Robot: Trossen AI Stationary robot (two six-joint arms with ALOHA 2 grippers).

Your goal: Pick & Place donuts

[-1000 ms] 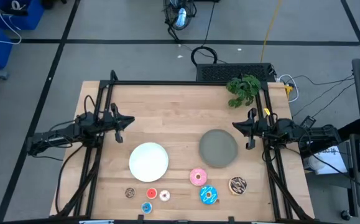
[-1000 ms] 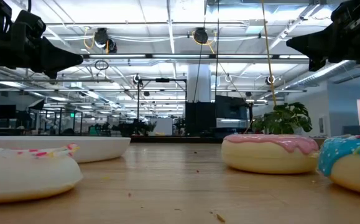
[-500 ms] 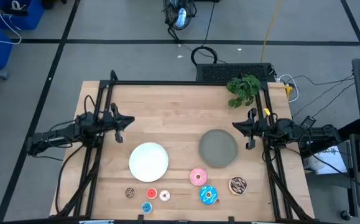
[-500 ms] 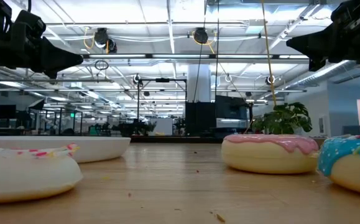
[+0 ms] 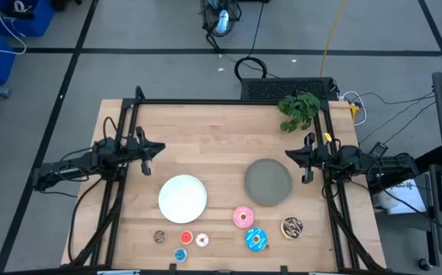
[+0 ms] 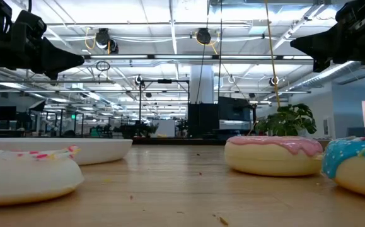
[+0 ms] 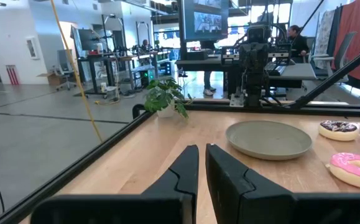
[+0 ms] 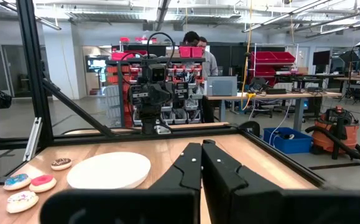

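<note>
Holding our left gripper (image 5: 162, 148) with fingers together above bare wood beyond the white plate (image 5: 182, 198) to its left, we keep our right gripper (image 5: 288, 155) likewise pressed together just off the grey plate (image 5: 268, 182), which lies right of the white one. The pink donut (image 5: 243, 218), blue sprinkled donut (image 5: 256, 239) and brown drizzled donut (image 5: 291, 227) sit right of the white plate toward the table's near edge; the four tiny donuts (image 5: 181, 241) cluster just below that plate
</note>
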